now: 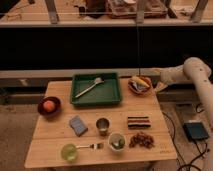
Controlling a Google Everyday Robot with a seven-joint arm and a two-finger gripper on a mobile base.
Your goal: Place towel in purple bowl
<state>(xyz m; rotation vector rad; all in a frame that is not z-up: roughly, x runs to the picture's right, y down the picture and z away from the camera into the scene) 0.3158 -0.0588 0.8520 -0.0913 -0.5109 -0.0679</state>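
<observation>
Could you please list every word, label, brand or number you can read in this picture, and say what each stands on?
No text can be read anywhere.
The dark packet on the table: any print is too blurred to read.
The boxes on the upper shelf: no legible marking.
The gripper, beside the orange bowl at the table's right rear: no visible lettering.
</observation>
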